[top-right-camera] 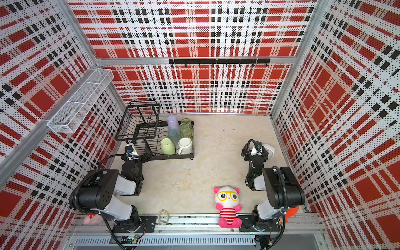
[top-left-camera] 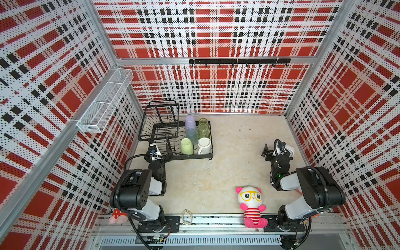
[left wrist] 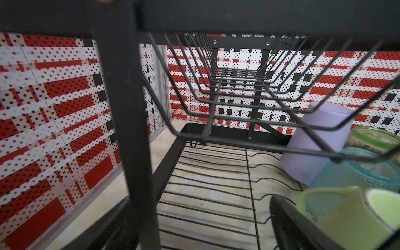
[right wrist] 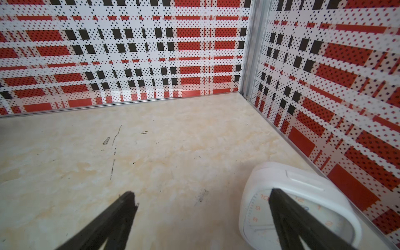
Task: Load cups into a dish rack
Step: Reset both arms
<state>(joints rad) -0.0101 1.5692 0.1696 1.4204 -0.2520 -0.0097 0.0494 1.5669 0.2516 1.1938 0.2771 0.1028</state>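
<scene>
Left pincer [top-left-camera: 167, 154], right pincer [right wrist: 202, 193] both spread, empty. Left's inside dish rack [top-left-camera: 195, 157] frame: pull-out may snag, tipping pale green mug [top-left-camera: 186, 146].

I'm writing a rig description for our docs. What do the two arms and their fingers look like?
The left arm and right arm have bulky black joint housings and pale grey link covers, with black ribbed cable hoses looped alongside. The fingers of the right gripper are black, tapering wedges.
</scene>
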